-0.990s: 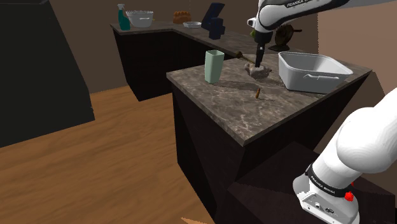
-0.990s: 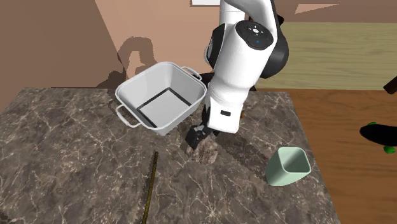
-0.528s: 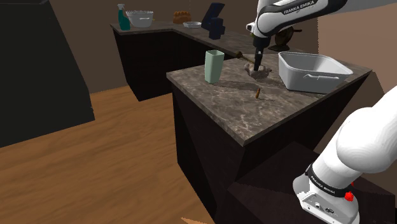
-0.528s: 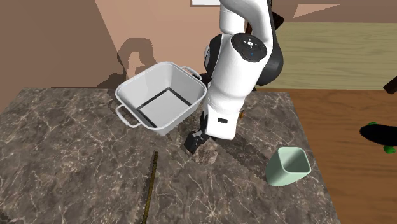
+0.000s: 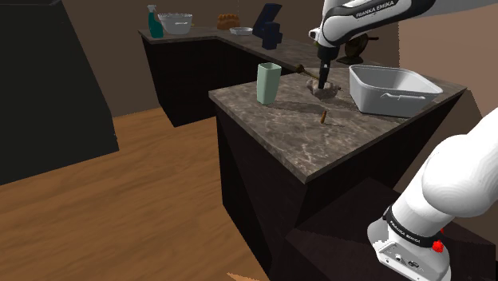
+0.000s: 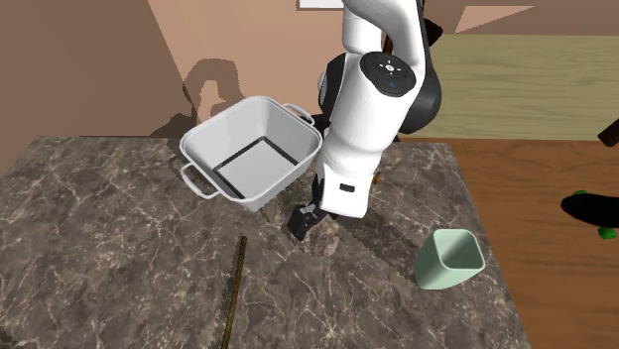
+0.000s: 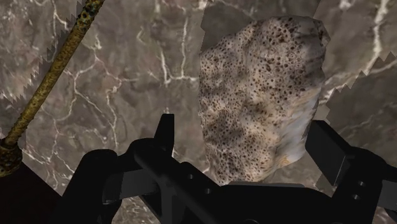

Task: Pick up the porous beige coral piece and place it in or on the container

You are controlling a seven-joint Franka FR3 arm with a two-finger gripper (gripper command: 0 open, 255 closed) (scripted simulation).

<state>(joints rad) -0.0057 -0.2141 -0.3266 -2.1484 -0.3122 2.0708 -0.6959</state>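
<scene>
As the white arm comes down over the marble counter (image 5: 319, 144), the shoulder view catches the black gripper (image 5: 322, 81) pointing straight down onto the coral piece (image 5: 323, 90), midway between the pale green cup (image 5: 268, 84) and the white container (image 5: 383, 100). Against a second ago the wrist sits a little lower and the lump has stayed where it was. Since half a second ago hardly anything has moved.

Seen from the second exterior view, the gripper (image 6: 306, 220) pokes out below the forearm with the coral piece (image 6: 325, 234) at its tip, near the container's (image 6: 283, 184) closest corner. Only the gripper has shifted slightly, while the cup (image 6: 448, 260) and the thin stick (image 6: 236, 288) lie where they were.

Down the wrist view, the pitted beige coral piece (image 7: 261, 95) sits between the fingers (image 7: 167, 130), which are still open around it. It still rests on the counter, and the stick (image 7: 54, 70) lies off to one side. The grasp, the lift and the carry over the container's rim remain.
</scene>
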